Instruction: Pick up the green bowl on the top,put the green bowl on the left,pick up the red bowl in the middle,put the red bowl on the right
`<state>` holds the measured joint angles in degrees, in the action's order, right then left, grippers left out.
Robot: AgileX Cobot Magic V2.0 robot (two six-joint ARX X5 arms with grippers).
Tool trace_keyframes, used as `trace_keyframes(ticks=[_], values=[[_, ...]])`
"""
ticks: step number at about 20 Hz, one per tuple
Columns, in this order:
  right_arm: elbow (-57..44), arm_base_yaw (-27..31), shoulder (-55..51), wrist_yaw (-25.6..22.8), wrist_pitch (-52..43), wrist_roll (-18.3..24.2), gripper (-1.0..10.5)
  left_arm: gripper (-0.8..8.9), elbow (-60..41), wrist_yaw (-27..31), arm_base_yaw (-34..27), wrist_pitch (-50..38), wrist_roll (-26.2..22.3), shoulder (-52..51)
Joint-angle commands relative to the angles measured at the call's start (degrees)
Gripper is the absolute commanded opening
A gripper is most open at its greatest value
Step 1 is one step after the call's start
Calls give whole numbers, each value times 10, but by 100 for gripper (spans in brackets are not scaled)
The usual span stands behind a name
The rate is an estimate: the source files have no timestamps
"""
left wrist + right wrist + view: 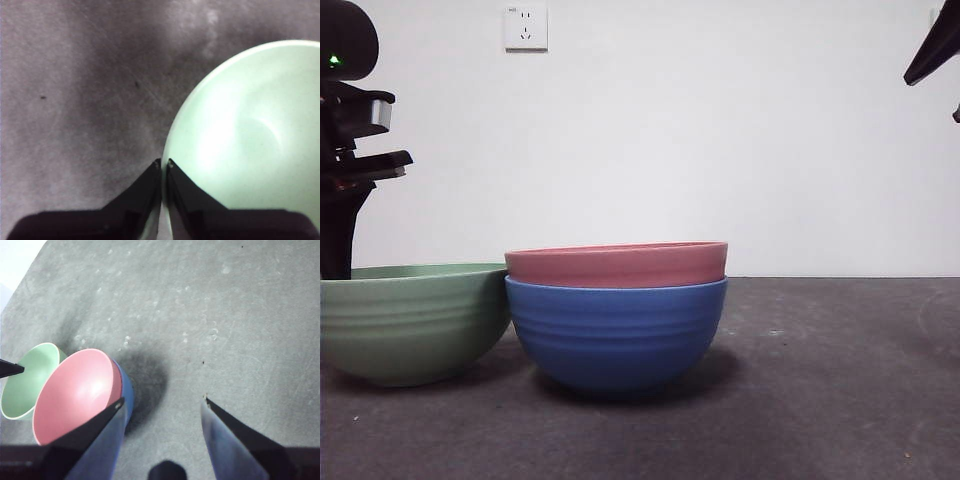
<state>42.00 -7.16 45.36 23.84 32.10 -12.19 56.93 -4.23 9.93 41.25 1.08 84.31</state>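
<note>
Green bowl (405, 322) sits at nine o'clock of the stack, left gripper (163, 163) pinching its rim; red bowl (616, 264) waits in the blue bowl (616, 335), right gripper (162, 402) spread wide above.

Plain white wall (720, 140) behind a dark grey, matte, faintly speckled tabletop (840, 380). A white wall socket (525, 28) sits high on the wall, towards the left. Lighting is even and soft, casting diffuse shadows on the tabletop.

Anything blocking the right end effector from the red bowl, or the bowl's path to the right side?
Nothing visible. The red bowl sits uncovered in the blue bowl; the right end effector hangs open above bare table. The green bowl is on the opposite side.
</note>
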Motion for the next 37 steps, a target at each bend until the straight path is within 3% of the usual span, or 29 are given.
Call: trace_keyframes(ticks=[1, 3, 4, 6, 7, 11, 18, 23, 30, 37], values=[[1, -2, 0, 2, -3, 0, 251, -6, -5, 5, 1, -2, -11, 14], [1, -2, 0, 2, -3, 2, 255, 14, -5, 30, 1, 3, -14, 13], [1, -2, 0, 2, -3, 3, 263, 109, -5, 31, 1, 6, -13, 13], [1, -10, 1, 1, -4, 4, 263, 428, -3, 26, 1, 7, -13, 12], [3, -19, 4, 1, -4, 7, 279, 489, -2, 24, 1, 7, -11, 8], [31, -75, 42, -19, 1, 7, 320, 489, 12, -8, 1, 19, -6, -46], [165, -234, 207, -133, 62, 49, 316, 489, 17, -61, 3, 26, 37, -226], [274, -304, 343, -214, 150, 57, 314, 489, 17, -99, 3, 25, 54, -323], [289, -317, 464, -232, 125, 57, 306, 489, 17, -98, 3, 30, 53, -344], [289, -316, 495, -238, 102, 63, 112, 489, 17, -97, 3, 30, 53, -344]])
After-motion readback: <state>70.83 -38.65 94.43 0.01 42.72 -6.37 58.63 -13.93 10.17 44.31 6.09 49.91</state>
